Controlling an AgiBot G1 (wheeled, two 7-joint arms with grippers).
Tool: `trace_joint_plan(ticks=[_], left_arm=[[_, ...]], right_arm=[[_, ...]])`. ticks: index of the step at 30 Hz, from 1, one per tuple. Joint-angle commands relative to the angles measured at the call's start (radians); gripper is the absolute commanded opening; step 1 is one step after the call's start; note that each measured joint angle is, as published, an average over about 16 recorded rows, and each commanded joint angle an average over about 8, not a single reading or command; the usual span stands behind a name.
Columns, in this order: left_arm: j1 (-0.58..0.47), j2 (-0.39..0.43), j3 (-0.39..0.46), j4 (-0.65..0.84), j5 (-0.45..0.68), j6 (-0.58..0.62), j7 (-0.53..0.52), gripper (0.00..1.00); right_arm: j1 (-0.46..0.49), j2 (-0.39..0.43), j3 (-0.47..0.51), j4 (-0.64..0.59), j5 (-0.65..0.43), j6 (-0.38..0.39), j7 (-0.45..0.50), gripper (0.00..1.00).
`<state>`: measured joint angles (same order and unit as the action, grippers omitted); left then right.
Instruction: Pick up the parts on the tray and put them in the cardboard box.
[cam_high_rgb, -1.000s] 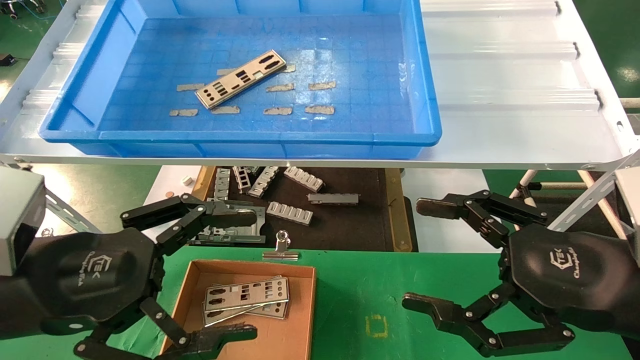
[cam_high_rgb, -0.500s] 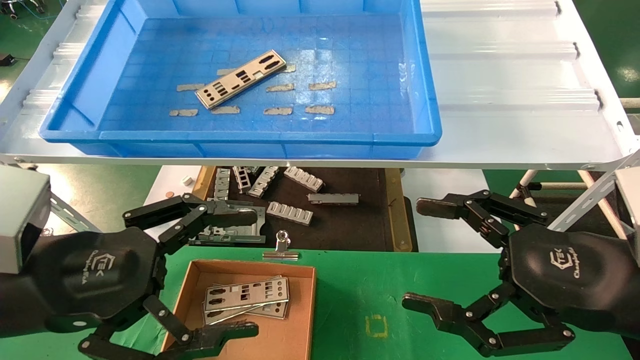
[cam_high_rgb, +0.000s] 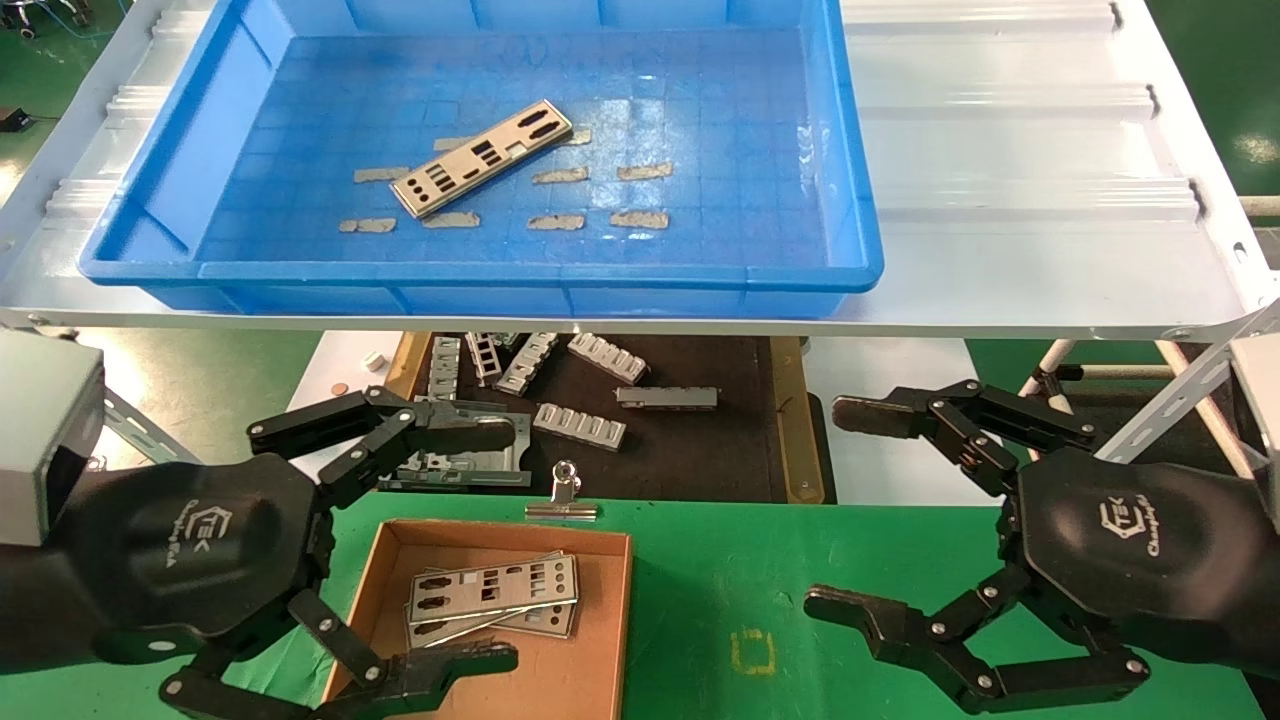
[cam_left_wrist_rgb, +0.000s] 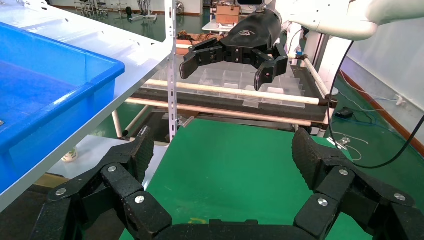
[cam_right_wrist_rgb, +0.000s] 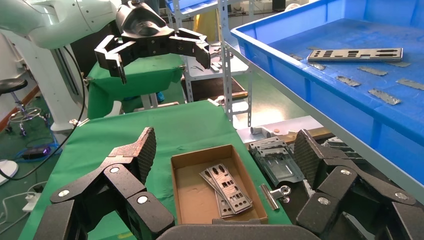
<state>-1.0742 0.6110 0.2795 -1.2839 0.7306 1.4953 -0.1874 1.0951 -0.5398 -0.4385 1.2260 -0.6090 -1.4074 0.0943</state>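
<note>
Nearest, the left claw (cam_high_rgb: 440, 545) hangs wide open and empty over the near-left corner of the cardboard box (cam_high_rgb: 600, 640), its black linked fingers (cam_high_rgb: 470, 436) matte and rough-padded; the right claw (cam_high_rgb: 850, 510) gapes just as wide, holding nothing, over the green cloth of the counter (cam_high_rgb: 730, 570); the box is shallow, brown and open-topped, and in it lie thin flat silver parts (cam_high_rgb: 492, 594), stacked slightly askew, punched with small round and rectangular holes; a silver binder clip (cam_high_rgb: 563, 497) rests just beyond the box's far edge; past it, ribbed grey brackets (cam_high_rgb: 580, 424) are scattered on a dark mat; higher up, on a white ridged shelf (cam_high_rgb: 1020, 150), sits the glossy blue tray (cam_high_rgb: 850, 150) with its grid floor and grey tape scraps, one more plate (cam_high_rgb: 482, 157) lying diagonally on it; since a second ago the left claw has edged slightly right and down, the right has not moved, and the plates lie as before.
</note>
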Motion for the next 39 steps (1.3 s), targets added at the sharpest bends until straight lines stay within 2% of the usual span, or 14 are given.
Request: trace_joint_plan(ticks=[1,39], left_arm=[[0.0,0.0,0.0,0.0,0.0,0.0,0.0,1.0],[-0.001,0.001,0.001,0.001,0.001,0.0,0.001,1.0]], right_arm=[[0.0,0.0,0.0,0.0,0.0,0.0,0.0,1.0],[0.0,0.0,0.0,0.0,0.0,0.0,0.0,1.0]])
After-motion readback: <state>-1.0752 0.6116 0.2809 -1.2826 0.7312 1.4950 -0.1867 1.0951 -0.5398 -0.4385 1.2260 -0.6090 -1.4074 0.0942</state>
